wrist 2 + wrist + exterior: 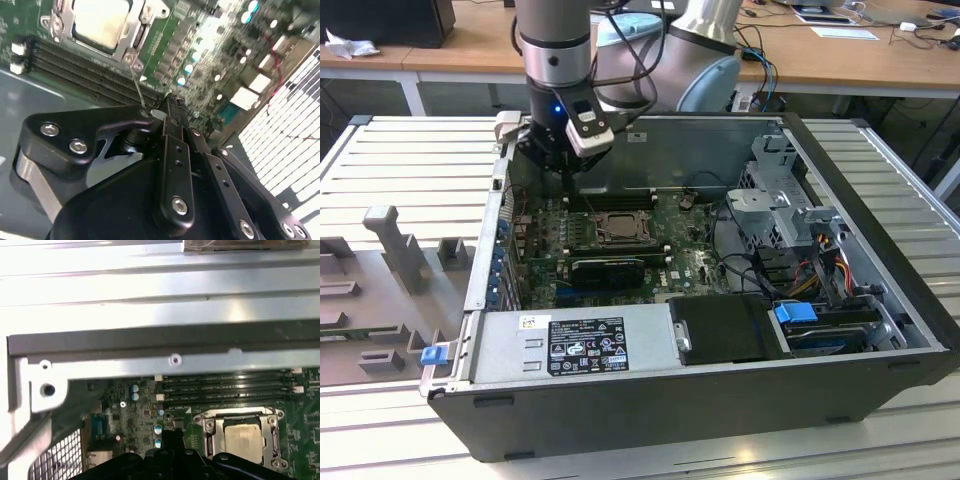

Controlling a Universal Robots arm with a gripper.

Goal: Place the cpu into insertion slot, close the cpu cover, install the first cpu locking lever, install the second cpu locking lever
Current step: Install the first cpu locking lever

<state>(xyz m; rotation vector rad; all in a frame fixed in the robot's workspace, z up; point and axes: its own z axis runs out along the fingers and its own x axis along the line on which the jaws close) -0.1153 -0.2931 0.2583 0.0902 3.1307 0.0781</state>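
- Black fingers (167,107) look pressed together with no gap, just beside the tip of a thin wire locking lever (136,80) in the second wrist view.
- That lever's long axis runs from the fingers straight toward the socket corner.
- Just beyond lies the cpu (102,22), seated in the insertion slot (206,426) with the cpu cover (134,35) framing it.
- 4 memory slots (225,387) run alongside, between socket and case wall (150,347).

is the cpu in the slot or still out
In. The cpu lies flat inside the slot, with the cover framing its silver top in both wrist views. The gripper is beside the socket.
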